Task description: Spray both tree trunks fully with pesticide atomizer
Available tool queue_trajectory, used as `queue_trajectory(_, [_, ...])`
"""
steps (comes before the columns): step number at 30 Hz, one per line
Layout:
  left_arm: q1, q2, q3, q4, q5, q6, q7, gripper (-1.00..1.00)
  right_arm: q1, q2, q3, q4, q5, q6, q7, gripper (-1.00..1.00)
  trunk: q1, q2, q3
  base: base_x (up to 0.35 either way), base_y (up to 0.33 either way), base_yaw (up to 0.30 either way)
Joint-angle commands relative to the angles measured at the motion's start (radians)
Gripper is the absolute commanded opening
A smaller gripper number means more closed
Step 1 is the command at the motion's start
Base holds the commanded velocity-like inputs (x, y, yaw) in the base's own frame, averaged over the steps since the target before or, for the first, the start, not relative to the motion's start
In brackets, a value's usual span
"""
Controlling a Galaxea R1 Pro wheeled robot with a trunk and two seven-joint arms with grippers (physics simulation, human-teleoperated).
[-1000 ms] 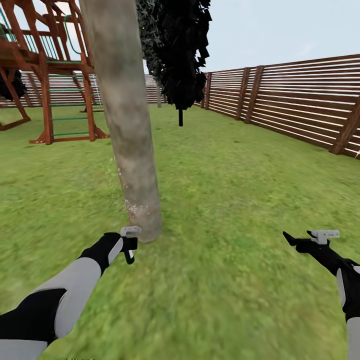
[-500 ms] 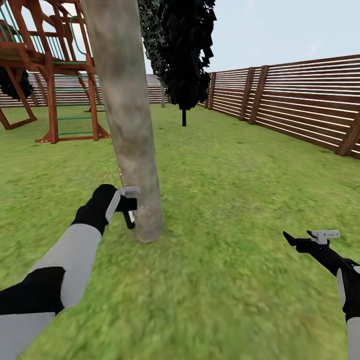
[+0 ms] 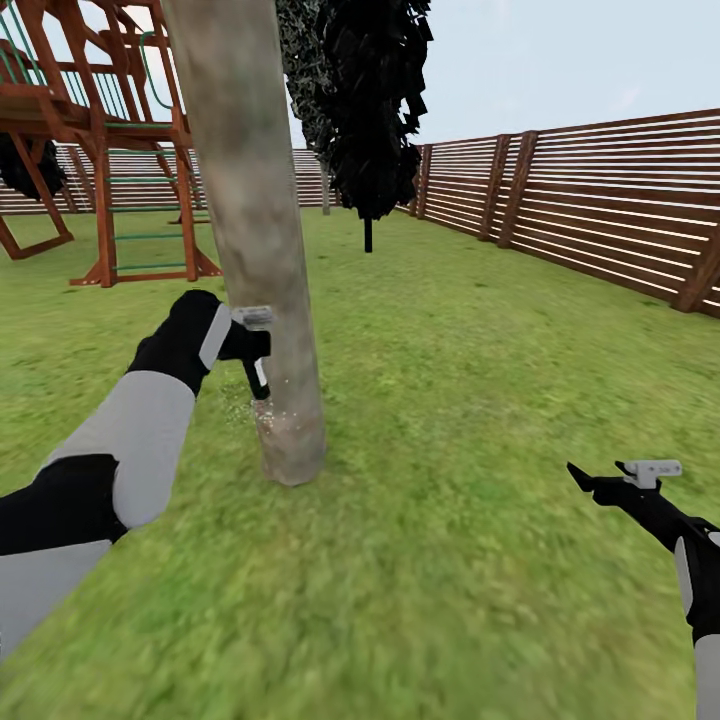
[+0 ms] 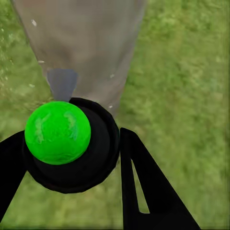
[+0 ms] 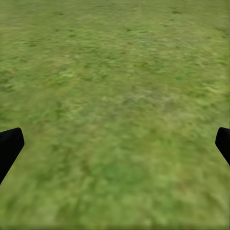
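Three views, taken at the same moment.

Head view, left arm: left end effector sits left of centre, pressed up beside the tree trunk, about a third of the way up its visible length.
Head view, change: half a second ago this end effector was lower on the trunk, and a second ago it was down at the trunk's foot; it has climbed steadily while the camera barely shifted.
Head view, pesticide: white specks hang and cling just below the end effector, near the base of the trunk.
Head view, right arm: right end effector hovers at lower right over the lawn, well apart from the trunk, unchanged in place.
Head view, surroundings: wooden play frame at upper left, dark columnar tree at top centre, slat fence at right.

Left wrist view, grip: black fingers are closed around the pesticide atomizer, its green dot uppermost, grey nozzle aimed at the trunk close ahead.
Left wrist view, trunk: a few white flecks show on the bark.

Right wrist view, state: fingertips stand wide apart at the frame edges with nothing between them but grass.

Meaning for the task: spraying looks to be moving upward, so the lower trunk seems partly covered; my guess is most of this trunk is not yet covered and the second tree is not yet treated.
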Motion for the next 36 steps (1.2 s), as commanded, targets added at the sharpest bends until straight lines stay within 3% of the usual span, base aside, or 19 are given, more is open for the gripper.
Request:
queue_trajectory(1, [0.014, 0.000, -0.001, 0.005, 0.000, -0.001, 0.000, -1.00, 0.000, -0.004, 0.000, 0.000, 0.000, 0.000, 0.000, 1.00, 0.000, 0.000, 0.000, 0.000, 0.000, 0.000])
queue_trajectory(5, [0.116, -0.001, -0.005, 0.008, 0.001, -0.011, -0.004, -1.00, 0.000, -0.007, 0.000, 0.000, 0.000, 0.000, 0.000, 1.00, 0.000, 0.000, 0.000, 0.000, 0.000, 0.000])
queue_trajectory(7, [0.216, -0.002, -0.005, 0.007, 0.002, -0.022, -0.010, -1.00, 0.000, -0.007, 0.001, 0.000, 0.000, 0.000, 0.000, 1.00, 0.000, 0.000, 0.000, 0.000, 0.000, 0.000])
queue_trajectory(13, [0.353, -0.015, -0.004, 0.008, 0.003, -0.095, -0.014, -1.00, 0.000, -0.007, 0.001, 0.000, 0.000, 0.000, 0.000, 1.00, 0.000, 0.000, 0.000, 0.000, 0.000, 0.000])
queue_trajectory(17, [0.339, -0.020, -0.005, -0.022, 0.003, -0.093, -0.010, -1.00, 0.000, -0.008, 0.000, 0.000, 0.000, 0.000, 0.000, 1.00, 0.000, 0.000, 0.000, 0.000, 0.000, 0.000])
queue_trajectory(21, [0.185, -0.020, -0.004, -0.029, 0.002, -0.022, -0.008, -1.00, 0.000, -0.009, 0.000, 0.000, 0.000, 0.000, 0.000, 1.00, 0.000, 0.000, 0.000, 0.000, 0.000, 0.000])
queue_trajectory(23, [0.138, -0.016, -0.005, -0.029, 0.001, -0.014, -0.007, -1.00, 0.000, -0.009, 0.000, 0.000, 0.000, 0.000, 0.000, 1.00, 0.000, 0.000, 0.000, 0.000, 0.000, 0.000])
queue_trajectory(26, [0.141, -0.011, -0.006, -0.027, -0.003, -0.018, -0.003, -1.00, 0.000, -0.009, 0.000, 0.000, 0.000, 0.000, 0.000, 1.00, 0.000, 0.000, 0.000, 0.000, 0.000, 0.000])
queue_trajectory(28, [0.231, -0.010, -0.007, -0.029, -0.002, -0.054, -0.001, -1.00, 0.000, -0.009, 0.001, 0.000, 0.000, 0.000, 0.000, 1.00, 0.000, 0.000, 0.000, 0.000, 0.000, 0.000])
queue_trajectory(31, [0.406, -0.013, -0.008, -0.027, -0.002, -0.260, 0.004, -1.00, 0.000, -0.009, 0.001, 0.000, 0.000, 0.000, 0.000, 1.00, 0.000, 0.000, 0.000, 0.000, 0.000, 0.000])
queue_trajectory(36, [0.564, -0.012, -0.010, -0.027, -0.009, -0.348, 0.003, -1.00, 0.000, -0.009, 0.001, 0.000, 0.000, 0.000, 0.000, 1.00, 0.000, 0.000, 0.000, 0.000, 0.000, 0.000])
